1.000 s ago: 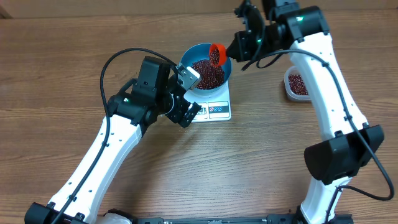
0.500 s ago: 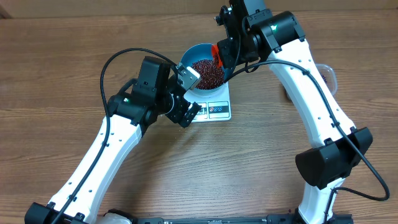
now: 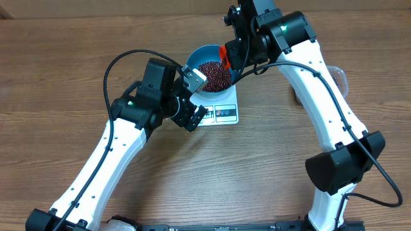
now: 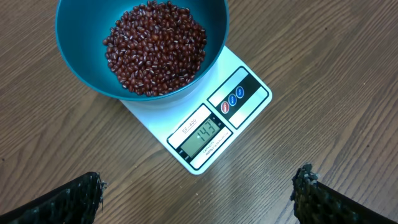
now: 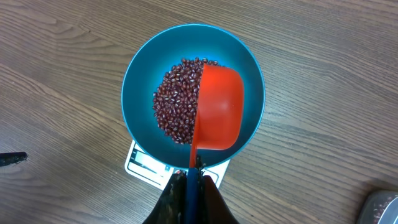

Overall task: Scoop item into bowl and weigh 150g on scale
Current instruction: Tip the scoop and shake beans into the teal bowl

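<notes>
My end effector is clamped on the thin handle of the orange scoop. The scoop hangs over the right half of the blue bowl, hiding part of the beans heaped inside. The bowl sits on the scale, one corner showing below-left, on the wooden bench.

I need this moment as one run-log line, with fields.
right end effector: shut on scoop, over bowl | left end effector: open, empty | bowl: on scale, holds beans

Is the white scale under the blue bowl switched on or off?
On: the scale has digits, 143, showing on its display in the left wrist view.
</notes>
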### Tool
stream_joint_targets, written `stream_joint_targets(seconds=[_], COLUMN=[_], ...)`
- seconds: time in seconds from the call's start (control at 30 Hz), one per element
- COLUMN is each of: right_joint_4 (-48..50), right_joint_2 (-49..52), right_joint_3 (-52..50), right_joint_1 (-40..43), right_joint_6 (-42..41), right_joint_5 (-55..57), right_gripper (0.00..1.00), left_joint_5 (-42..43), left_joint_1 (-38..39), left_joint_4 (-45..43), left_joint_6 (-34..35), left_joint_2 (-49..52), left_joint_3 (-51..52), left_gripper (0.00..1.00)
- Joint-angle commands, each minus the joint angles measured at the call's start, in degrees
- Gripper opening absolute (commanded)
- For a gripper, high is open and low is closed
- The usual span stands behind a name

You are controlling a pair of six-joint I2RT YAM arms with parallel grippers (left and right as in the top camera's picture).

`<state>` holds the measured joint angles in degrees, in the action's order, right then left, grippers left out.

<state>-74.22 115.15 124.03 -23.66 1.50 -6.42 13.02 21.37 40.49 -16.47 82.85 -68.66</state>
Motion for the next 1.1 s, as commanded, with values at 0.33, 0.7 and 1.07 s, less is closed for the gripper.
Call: stream_joint_targets(seconds=[0.33,0.7,1.07], right_joint_4=[0.3,0.6,0.9], right_joint_2=[-0.1,-0.1,-0.1], right_joint_3=[1.7,1.7,1.7], right_joint_1=[0.2,0.1,-0.7], right_joint_6=[0.4,0.8,5.9], right_joint_5=[0.4,4.5,4.9], right_gripper=[0.04,0.04,0.04], left_joint_5=[-0.3,-0.3,-0.3], left_joint_1=[0.0,0.0,0.0], left_joint_4=[-0.2,-0.2,-0.2], left_joint_6=[-0.2,-0.2,-0.2], left_joint_2=[0.0,0.0,0.0], left_joint_3=[-1.2,-1.2,-1.2], left_gripper=[1.0,1.0,0.99])
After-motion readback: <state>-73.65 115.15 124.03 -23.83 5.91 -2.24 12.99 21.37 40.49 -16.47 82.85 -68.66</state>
